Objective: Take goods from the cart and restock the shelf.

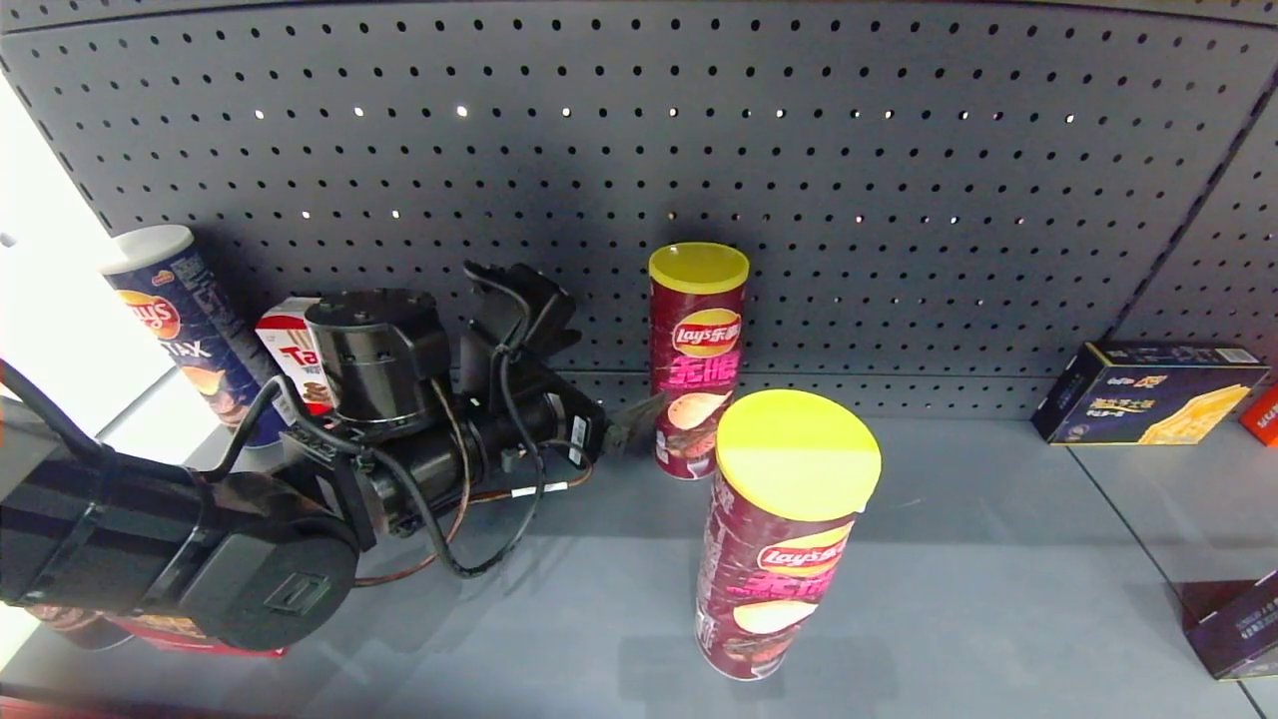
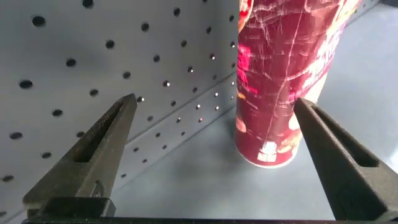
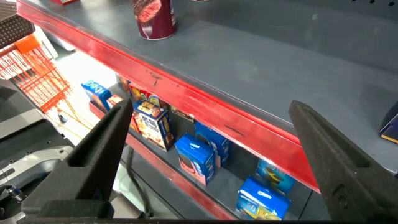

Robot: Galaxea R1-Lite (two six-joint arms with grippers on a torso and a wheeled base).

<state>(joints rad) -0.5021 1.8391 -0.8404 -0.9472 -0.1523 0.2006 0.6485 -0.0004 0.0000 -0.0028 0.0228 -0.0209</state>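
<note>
Maroon pink-lettered chip can [image 1: 696, 369] near pegboard [image 1: 899, 150]

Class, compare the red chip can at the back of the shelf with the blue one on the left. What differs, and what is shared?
The red can has a yellow lid; the blue can has a white one. The red can stands mid-shelf with the open left gripper beside it; the blue can stands at the left end. Both stand upright, lids on.
</note>
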